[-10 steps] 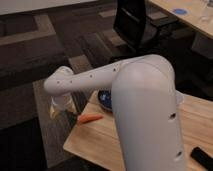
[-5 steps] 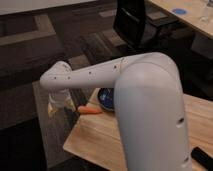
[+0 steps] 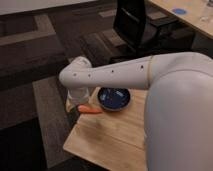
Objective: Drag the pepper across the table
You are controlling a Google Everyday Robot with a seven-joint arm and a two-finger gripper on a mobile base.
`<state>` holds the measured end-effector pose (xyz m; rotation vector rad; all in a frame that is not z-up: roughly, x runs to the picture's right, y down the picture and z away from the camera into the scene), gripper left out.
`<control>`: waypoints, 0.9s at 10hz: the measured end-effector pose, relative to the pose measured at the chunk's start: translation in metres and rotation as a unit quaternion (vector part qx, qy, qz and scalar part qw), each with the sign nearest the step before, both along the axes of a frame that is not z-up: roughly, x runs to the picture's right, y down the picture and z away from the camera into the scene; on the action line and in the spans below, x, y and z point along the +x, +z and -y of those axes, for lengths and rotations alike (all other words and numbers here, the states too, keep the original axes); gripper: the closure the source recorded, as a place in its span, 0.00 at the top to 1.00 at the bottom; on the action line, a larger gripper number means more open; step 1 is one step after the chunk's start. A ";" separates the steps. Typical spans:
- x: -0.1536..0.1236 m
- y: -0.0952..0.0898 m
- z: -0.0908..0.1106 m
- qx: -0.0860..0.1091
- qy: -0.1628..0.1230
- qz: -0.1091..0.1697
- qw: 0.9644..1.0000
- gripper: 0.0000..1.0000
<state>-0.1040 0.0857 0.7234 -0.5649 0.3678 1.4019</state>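
The pepper [image 3: 89,109] is a slim orange-red vegetable lying on the light wooden table [image 3: 112,137] near its far left corner, just left of the round dark-blue bowl [image 3: 114,98]. My white arm reaches across the view from the right. My gripper [image 3: 78,98] hangs below the arm's end, directly above and behind the pepper's left end, at the table's left edge. The arm's end hides only the top of the gripper.
A black office chair [image 3: 136,25] stands behind the table. A pale desk with a blue disc [image 3: 179,10] is at the far right. Dark patterned carpet [image 3: 30,70] surrounds the table. The arm's bulky white body [image 3: 180,115] covers the table's right side.
The arm's end has swung slightly right and up, and the pepper has stayed near the table's far left corner. The bowl now shows fully.
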 end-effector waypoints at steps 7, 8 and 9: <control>0.040 0.028 -0.026 -0.007 0.044 -0.027 0.999 0.65; 0.045 0.032 -0.031 -0.009 0.054 -0.027 0.998 0.65; 0.049 0.037 -0.036 -0.012 0.062 -0.028 0.998 0.65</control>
